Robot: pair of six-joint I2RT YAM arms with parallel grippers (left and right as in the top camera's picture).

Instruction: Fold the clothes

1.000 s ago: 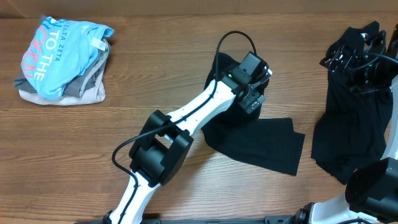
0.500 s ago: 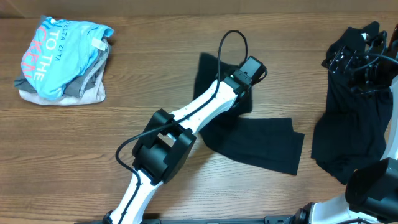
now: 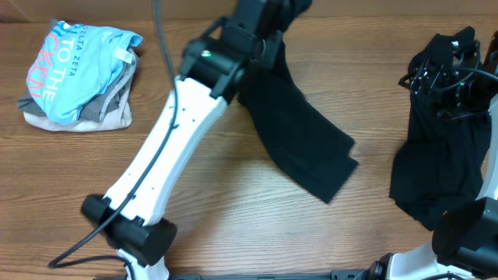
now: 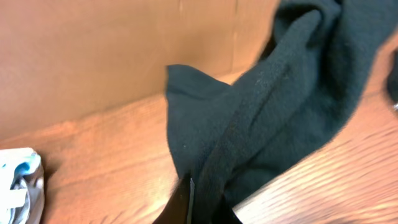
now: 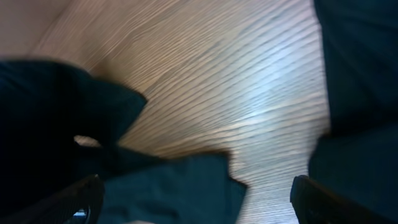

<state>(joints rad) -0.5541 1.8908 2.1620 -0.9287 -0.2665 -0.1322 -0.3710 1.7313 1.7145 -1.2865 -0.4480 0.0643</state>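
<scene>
A black shirt (image 3: 299,140) is gripped by the left end effector (image 4: 189,202) at the table's (image 3: 257,218) far edge; the right end effector (image 3: 450,74) is spread wide.

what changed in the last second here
The left claw shut on the black shirt, then lifted that end and swung it toward the far side, so the shirt now trails diagonally. The right claw stayed open in place. The dark garment beneath it and the folded stack did not move.
</scene>
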